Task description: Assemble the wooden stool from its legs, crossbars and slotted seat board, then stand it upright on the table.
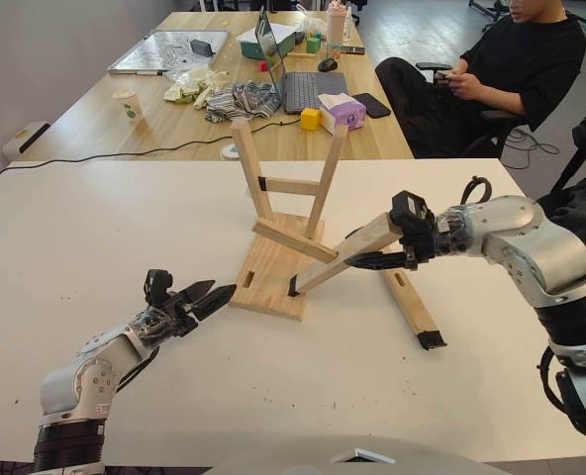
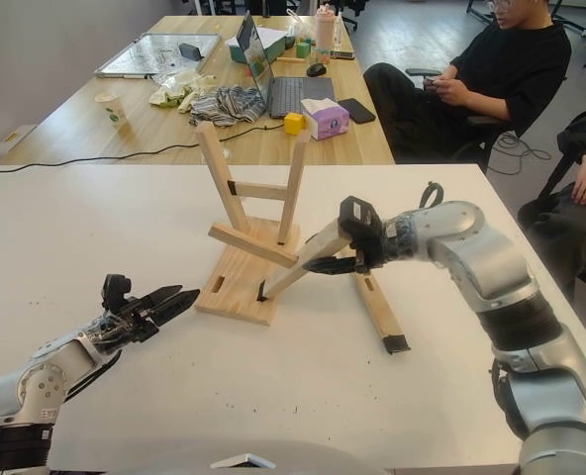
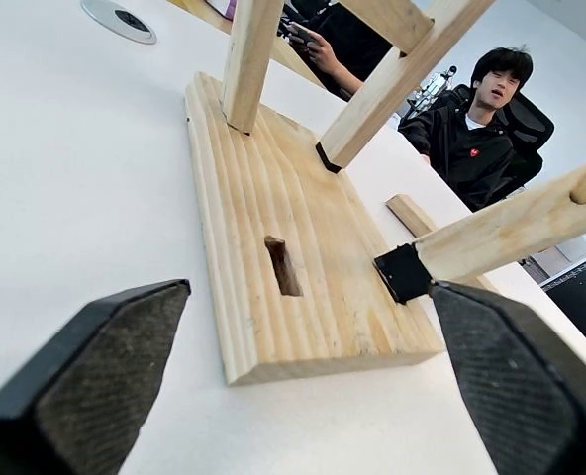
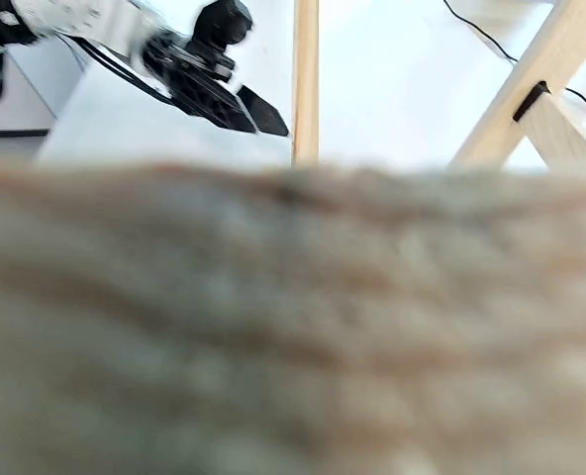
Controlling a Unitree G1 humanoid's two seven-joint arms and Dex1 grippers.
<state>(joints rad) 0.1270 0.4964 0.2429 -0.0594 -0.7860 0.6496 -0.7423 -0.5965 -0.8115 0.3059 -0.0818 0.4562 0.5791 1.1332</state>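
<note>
While the left hand (image 1: 222, 296) hovers low over the white worktop (image 1: 85, 228) with its fingers spread wide, the seat board (image 1: 263, 282) lies flat just beyond its tips, a slot open in its near end. Two legs (image 1: 252, 170) stand leaning in the board's far end, joined by a crossbar (image 1: 291, 185); a second crossbar (image 1: 295, 240) juts from the leg in the right hand. The right hand (image 1: 390, 245) pinches a tilted leg (image 1: 338, 262), whose black-tipped lower end meets the board's right edge. Further right, a loose leg (image 1: 412, 309) lies flat on the worktop.
</note>
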